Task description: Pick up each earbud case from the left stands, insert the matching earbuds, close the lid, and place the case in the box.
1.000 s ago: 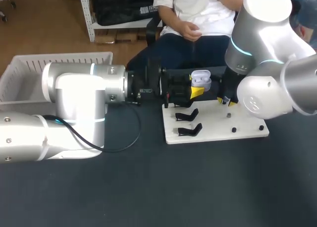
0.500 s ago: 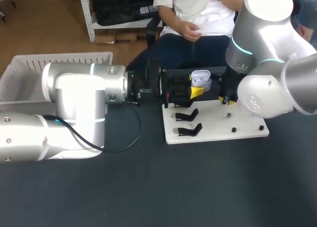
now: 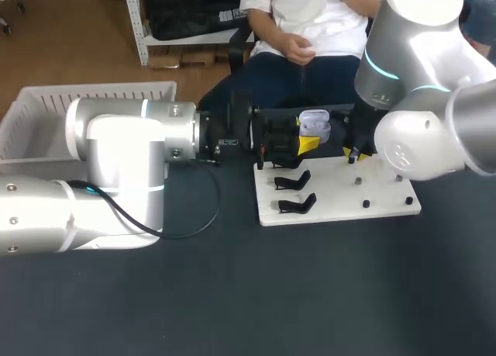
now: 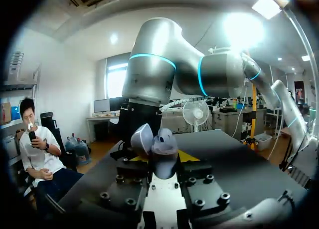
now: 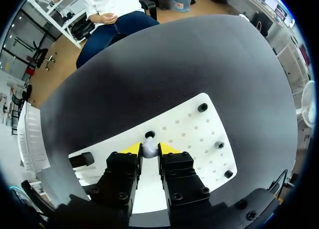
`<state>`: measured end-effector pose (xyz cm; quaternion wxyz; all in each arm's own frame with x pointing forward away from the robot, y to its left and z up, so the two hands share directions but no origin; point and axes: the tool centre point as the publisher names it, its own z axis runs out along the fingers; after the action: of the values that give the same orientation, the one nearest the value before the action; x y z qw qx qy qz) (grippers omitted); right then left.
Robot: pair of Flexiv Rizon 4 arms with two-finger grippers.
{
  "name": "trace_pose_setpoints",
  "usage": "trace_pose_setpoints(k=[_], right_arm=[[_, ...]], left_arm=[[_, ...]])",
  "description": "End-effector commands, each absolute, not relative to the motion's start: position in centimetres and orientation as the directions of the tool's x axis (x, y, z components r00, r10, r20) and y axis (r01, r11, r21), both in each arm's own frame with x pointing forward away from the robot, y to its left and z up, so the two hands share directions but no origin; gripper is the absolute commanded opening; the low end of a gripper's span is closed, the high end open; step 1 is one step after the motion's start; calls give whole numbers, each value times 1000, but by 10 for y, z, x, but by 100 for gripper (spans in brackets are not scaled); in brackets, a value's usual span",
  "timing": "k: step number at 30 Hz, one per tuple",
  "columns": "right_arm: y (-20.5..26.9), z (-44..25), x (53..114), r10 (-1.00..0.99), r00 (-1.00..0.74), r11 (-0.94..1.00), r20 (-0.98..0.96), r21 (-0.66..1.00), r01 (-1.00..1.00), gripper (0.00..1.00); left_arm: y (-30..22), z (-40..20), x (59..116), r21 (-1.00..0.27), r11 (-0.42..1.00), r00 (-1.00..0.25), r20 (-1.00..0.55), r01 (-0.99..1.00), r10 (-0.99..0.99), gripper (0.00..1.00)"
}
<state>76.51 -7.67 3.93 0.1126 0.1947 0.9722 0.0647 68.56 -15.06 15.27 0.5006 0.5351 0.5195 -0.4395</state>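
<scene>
The left gripper [image 4: 158,165] was clamped on the case [image 4: 163,148], held above the board's [image 3: 341,195] far left edge with its lid [image 4: 142,139] tipped open. Just beyond the case stood the right arm [image 3: 411,84], filling most of what lay ahead of the left fingers. The right gripper [image 5: 149,150] hung over the board's far side, its yellow tips pinched together on a small pale earbud [image 5: 148,148], right above a black peg [image 5: 150,134]. Three more pegs [image 5: 202,108] [image 5: 220,145] [image 5: 228,174] stood along the board's right part, well apart from the gripper. Two black stands [image 3: 293,181] [image 3: 297,205] sat bare on the board's left part, near the case. The right arm's big elbow [image 3: 422,143] hid the board's far right corner from above. The white box [image 3: 101,92] stood far left, partly behind the left arm [image 3: 124,146].
</scene>
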Motion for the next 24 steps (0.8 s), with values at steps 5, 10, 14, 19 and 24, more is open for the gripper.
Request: trace_pose_setpoints(k=[5, 10, 14, 19, 24], right_arm=[[-93, 81, 731, 266, -944, 960, -194, 145, 240, 0], [-100, 105, 711, 89, -974, 987, -210, 147, 59, 0], [-99, 123, 690, -67, -974, 989, -216, 115, -93, 0], [-95, 145, 665, -184, -957, 977, -225, 69, -203, 0], [-83, 169, 646, -279, -941, 957, -190, 22, -288, 0]], left_arm=[[-151, 151, 683, 85, 52, 79, -991, 995, 110, 0], [-151, 151, 683, 85, 52, 79, -991, 995, 110, 0], [-151, 151, 683, 85, 52, 79, -991, 995, 110, 0], [-151, 151, 683, 85, 52, 79, -991, 995, 110, 0], [-151, 151, 683, 85, 52, 79, -991, 995, 110, 0]])
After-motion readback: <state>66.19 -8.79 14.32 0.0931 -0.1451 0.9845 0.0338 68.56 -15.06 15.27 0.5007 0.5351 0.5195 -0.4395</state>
